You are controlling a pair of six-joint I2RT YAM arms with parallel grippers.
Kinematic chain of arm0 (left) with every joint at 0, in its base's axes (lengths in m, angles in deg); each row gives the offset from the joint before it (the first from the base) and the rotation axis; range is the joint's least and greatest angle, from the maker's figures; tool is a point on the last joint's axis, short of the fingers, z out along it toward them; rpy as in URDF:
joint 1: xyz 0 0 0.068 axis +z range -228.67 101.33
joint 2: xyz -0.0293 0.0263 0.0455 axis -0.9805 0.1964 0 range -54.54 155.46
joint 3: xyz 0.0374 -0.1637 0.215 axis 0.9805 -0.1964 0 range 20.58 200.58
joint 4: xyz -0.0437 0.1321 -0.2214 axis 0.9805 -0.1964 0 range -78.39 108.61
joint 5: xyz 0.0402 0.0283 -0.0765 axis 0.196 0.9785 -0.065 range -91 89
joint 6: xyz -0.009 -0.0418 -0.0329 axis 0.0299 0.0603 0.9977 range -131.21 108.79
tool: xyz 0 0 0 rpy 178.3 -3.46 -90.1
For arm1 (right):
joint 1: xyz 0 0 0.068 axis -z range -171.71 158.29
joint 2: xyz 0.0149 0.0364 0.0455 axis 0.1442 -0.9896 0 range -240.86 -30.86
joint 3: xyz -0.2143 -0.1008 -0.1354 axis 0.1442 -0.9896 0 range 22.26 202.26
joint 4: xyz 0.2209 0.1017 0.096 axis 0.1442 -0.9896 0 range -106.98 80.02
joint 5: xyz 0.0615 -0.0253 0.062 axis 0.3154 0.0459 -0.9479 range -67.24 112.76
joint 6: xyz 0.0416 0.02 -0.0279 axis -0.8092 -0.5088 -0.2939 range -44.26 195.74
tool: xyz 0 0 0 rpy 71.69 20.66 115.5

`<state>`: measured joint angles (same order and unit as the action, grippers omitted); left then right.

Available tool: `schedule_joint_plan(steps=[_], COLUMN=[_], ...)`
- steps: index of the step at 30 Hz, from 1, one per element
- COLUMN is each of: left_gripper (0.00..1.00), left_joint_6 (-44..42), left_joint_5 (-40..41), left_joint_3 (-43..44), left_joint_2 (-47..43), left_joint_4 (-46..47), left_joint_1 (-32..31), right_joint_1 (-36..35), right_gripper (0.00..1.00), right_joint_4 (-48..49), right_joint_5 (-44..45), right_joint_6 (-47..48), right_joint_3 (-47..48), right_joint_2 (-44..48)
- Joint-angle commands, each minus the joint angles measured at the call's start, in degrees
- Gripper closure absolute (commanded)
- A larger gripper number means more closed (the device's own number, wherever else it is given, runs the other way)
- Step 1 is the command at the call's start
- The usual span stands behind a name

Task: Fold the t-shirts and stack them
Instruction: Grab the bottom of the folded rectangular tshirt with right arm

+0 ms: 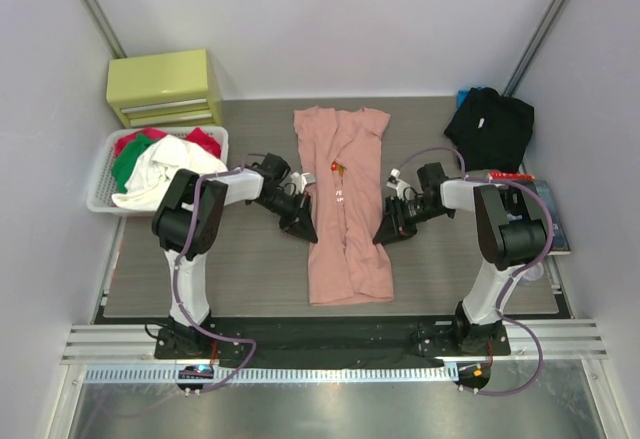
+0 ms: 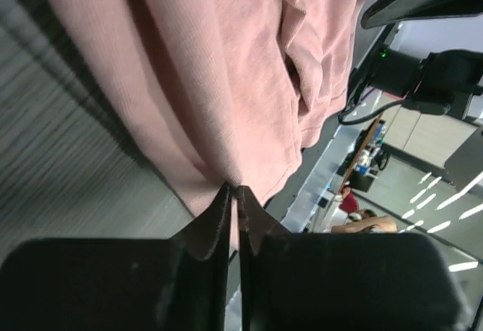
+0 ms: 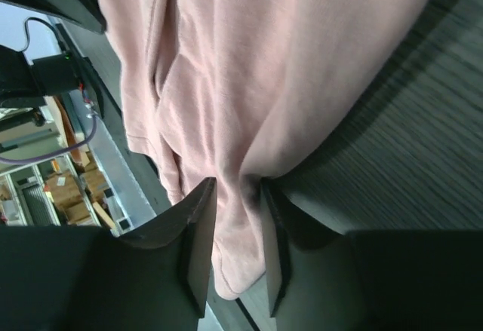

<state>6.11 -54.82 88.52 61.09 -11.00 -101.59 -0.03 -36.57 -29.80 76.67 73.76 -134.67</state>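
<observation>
Left gripper: fingers nearly together, pinching the left edge of the salmon-pink t-shirt, which lies mid-table as a long narrow strip. Right gripper: fingers narrow, a ridge of the right edge between them. The matched grips are likely for straightening the strip's sides. Black t-shirt sits back right, well apart.
</observation>
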Motion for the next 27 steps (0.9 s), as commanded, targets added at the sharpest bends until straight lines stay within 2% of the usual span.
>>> schedule_joint_plan(steps=[1, 4, 6, 10, 11, 12, 13, 15, 17, 21, 27], left_gripper=[1.0, 1.0, 1.0, 1.0, 1.0, 0.82, 0.67, 0.45, 0.39, 0.25, 0.18], left_joint_6=[-2.7, -2.8, -3.3, -3.8, -4.1, -4.4, -4.7, -6.1, -5.6, -1.1, 3.1], left_joint_5=[-1.1, -0.8, -0.4, -0.1, 0.1, 0.6, 0.7, 1.3, 2.1, 2.1, -0.6], left_joint_3=[3.1, 2.9, 2.9, 3.0, 3.0, 3.2, 3.3, 3.0, 0.9, -7.7, -13.2], left_joint_2=[1.0, 1.1, 1.1, 0.7, 0.7, 0.7, 0.7, 0.2, -1.2, -8.3, -13.5], left_joint_4=[-3.1, -3.1, -3.4, -4.1, -4.3, -4.6, -4.9, -6.7, -5.7, 1.7, 6.6], left_joint_1=[-0.3, -0.2, -0.2, -0.2, -0.2, -0.2, -0.3, -0.2, -0.3, -0.2, -0.5], right_joint_1=[0.2, 0.2, 0.2, 0.3, 0.2, 0.2, 0.2, 0.8, 2.4, 3.3, 3.2], right_gripper=[0.8, 0.95, 0.99, 0.98, 0.91, 0.73, 0.63, 0.51, 0.45, 0.41, 0.4], right_joint_4=[1.1, 0.9, 0.9, 0.7, 0.7, 0.3, 0.0, -2.5, -2.6, -5.6, -5.6], right_joint_5=[1.1, 1.5, 1.2, 0.3, -0.3, -0.4, -0.5, 0.6, -1.2, -1.6, -1.3], right_joint_6=[0.3, 0.5, 0.5, 0.9, 1.3, 1.5, 1.8, 2.8, 2.1, 3.1, 2.1], right_joint_3=[0.8, 0.6, 0.6, 0.7, 1.0, 1.1, 1.1, 1.5, 1.1, 0.7, -1.3], right_joint_2=[0.0, 0.7, 0.5, 0.2, 0.2, 0.0, 0.2, 0.9, 2.1, 5.4, 9.8])
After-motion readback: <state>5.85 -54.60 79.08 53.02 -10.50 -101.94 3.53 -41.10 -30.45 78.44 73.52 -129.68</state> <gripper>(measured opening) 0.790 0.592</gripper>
